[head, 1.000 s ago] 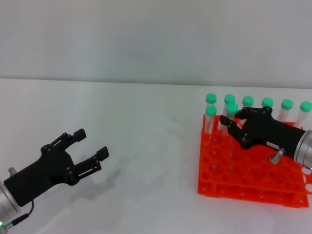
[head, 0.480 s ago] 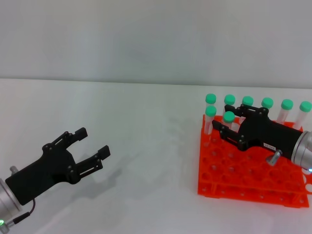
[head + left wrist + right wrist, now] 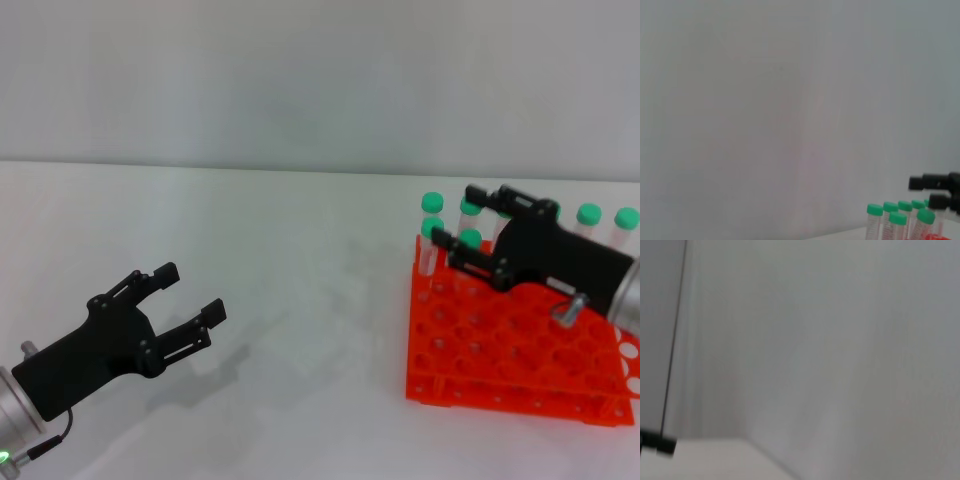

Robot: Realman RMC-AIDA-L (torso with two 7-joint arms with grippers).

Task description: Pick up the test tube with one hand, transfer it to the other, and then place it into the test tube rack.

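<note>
The orange-red test tube rack (image 3: 500, 345) stands on the white table at the right. The test tube (image 3: 470, 240), clear with a green cap, stands upright in a hole near the rack's far left corner, among several other green-capped tubes. My right gripper (image 3: 456, 215) hovers over the rack's back rows. It is open, with its fingers spread above the tube's cap and apart from it. My left gripper (image 3: 190, 292) is open and empty, low over the table at the front left. The left wrist view shows the tubes (image 3: 897, 219) and the right gripper's fingertips (image 3: 935, 182).
More green-capped tubes (image 3: 588, 213) fill the rack's back row. Most of the rack's front holes hold nothing. The white table (image 3: 300, 260) runs between the two arms to a pale wall behind.
The right gripper lowered the tube into the rack, opened, and lifted slightly up and back from it. The left arm has not moved.
</note>
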